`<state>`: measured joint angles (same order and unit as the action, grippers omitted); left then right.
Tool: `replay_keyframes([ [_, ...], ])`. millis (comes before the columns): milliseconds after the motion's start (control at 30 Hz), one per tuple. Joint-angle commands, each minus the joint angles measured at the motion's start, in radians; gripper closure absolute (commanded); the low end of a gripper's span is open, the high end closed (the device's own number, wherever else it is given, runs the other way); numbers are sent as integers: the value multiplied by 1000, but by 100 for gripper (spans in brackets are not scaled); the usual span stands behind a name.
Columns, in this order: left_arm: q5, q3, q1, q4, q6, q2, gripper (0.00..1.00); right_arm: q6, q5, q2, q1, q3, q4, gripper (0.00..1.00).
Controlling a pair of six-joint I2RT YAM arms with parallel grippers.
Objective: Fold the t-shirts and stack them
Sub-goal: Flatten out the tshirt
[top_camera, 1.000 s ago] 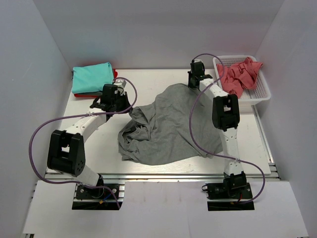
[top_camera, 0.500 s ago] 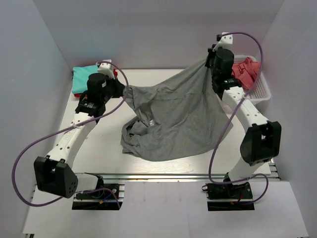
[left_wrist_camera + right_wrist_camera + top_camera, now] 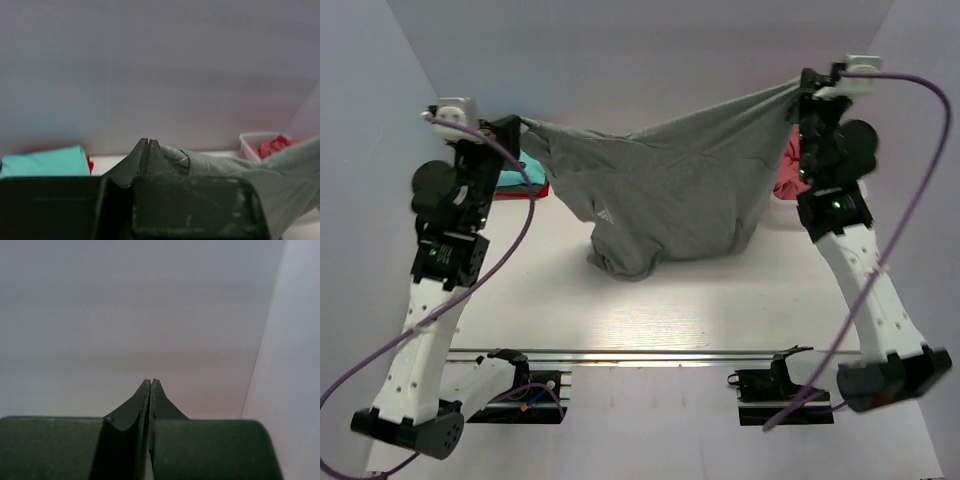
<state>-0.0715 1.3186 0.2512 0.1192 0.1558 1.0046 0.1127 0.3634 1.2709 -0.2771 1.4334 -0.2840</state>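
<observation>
Soft grey cloth t-shirt (image 3: 660, 190) with small white mark hangs stretched in the air between both raised arms. Its lower bunch sags toward the white table (image 3: 620, 320); contact unclear. One top corner is pinched in the closed left gripper (image 3: 520, 123), the other in the closed right gripper (image 3: 798, 87). Not folded yet. Far left: teal t-shirt (image 3: 45, 161) folded on red t-shirt (image 3: 90, 163), looks done. Far right: crumpled coral-pink t-shirt (image 3: 274, 146) in white mesh plastic basket (image 3: 249, 140), pending. Roughly half the job left.

The grey t-shirt (image 3: 670, 190) is stretched aloft, sagging centrally; the teal t-shirt (image 3: 45, 161) is folded far left, the coral-pink t-shirt (image 3: 788, 172) far right.
</observation>
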Motion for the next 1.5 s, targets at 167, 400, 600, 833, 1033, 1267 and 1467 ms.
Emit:
replay_keyframes([
  [167, 7, 206, 2, -18, -82, -124, 100, 53, -170, -289, 3, 68, 28, 100],
  [400, 26, 414, -9, 48, -120, -158, 100, 45, -288, -392, 6, 222, 170, 100],
  [600, 52, 588, -9, 103, -140, -138, 100, 15, -405, -435, 9, 346, 270, 100],
  [833, 72, 665, -9, 91, -162, -35, 100, 15, -366, -420, 9, 302, 240, 100],
  [1033, -176, 546, 0, 5, -211, 218, 100, -28, -270, -274, 7, 93, 184, 100],
  [1267, -215, 487, -26, -6, -190, 660, 100, -142, -175, -2, 7, -165, 40, 100],
  [1467, -237, 701, -56, 95, -150, 1064, 95, -219, -199, 367, 13, -77, 86, 100],
])
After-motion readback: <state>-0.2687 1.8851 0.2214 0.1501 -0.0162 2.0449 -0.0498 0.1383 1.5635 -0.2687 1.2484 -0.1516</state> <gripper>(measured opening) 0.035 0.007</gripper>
